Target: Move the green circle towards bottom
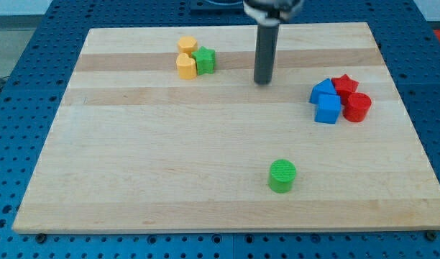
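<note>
Already the green circle [282,175] sits low on the surface [134,180], a little to the view's right of centre and near the bottom edge, standing alone with bare wood all round it. My tip [262,81] is well apart from it, toward the view's top and slightly to the view's left, resting on the wood in the upper middle of the board. That is the relation the coming move turns on: the circle lies almost straight below my tip in the view, so my tip is already on the far side from the bottom edge, the side a downward push has to come from. I judge that it needs only a small shift to the view's right to line up behind the circle's centre; struck off-centre, the round block would likely slip sideways rather than travel straight. There are no jaws on this arm, only the rod, so nothing opens, closes or grips.

Further out, a red and blue cluster [338,98] lies to the view's right, and two yellow blocks [185,57] with a green star [204,60] touching them sit at the upper left. None of these lies between my tip and the circle. Little room remains below the circle, so the push should be short.
</note>
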{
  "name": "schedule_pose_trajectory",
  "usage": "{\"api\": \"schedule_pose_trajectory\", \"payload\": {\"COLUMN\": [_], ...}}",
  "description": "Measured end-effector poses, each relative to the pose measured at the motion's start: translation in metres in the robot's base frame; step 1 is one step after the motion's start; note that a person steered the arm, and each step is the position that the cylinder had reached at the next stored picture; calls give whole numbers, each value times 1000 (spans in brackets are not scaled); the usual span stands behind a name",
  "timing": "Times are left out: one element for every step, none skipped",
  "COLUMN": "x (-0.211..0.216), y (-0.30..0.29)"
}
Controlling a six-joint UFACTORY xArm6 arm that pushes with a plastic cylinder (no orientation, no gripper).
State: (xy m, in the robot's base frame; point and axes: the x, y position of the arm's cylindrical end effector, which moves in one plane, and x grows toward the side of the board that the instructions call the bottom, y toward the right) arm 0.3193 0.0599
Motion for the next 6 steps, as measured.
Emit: {"api": "schedule_pose_trajectory", "payload": {"x": [-80,-112,-125,-125,-126,-127], "y": [0,-12,-66,-67,-67,-92]}}
